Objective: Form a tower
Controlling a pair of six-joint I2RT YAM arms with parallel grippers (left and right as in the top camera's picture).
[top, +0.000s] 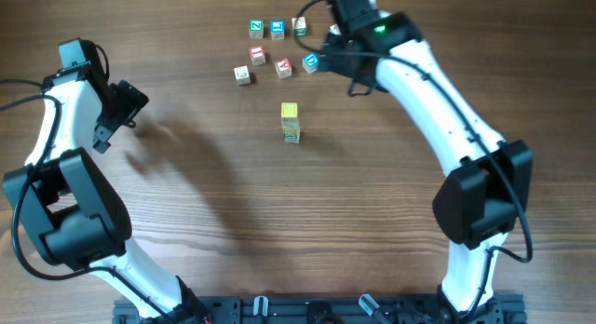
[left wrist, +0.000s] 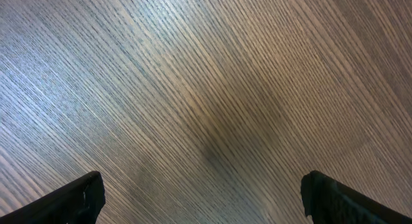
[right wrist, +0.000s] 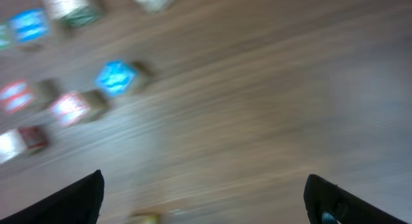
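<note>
the yellow-topped tower (top: 290, 122) stands mid-table, seemingly only a few cubes high. at least eight loose cubes (top: 284, 67) lie unstacked at its 12 o'clock, so most work remains. the right gripper (right wrist: 205, 192) hovers by them, jaws spread and empty; the left gripper (left wrist: 203, 195), at 9 o'clock, likewise.

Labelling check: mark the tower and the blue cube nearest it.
tower (top: 290, 122), overhead view, middle of the stack.
blue cube (top: 310, 62), overhead view, its blue top face.

The wooden table (top: 186, 203) bears a short cube tower (top: 291, 124) with loose letter cubes (top: 257, 54) nearby.
</note>
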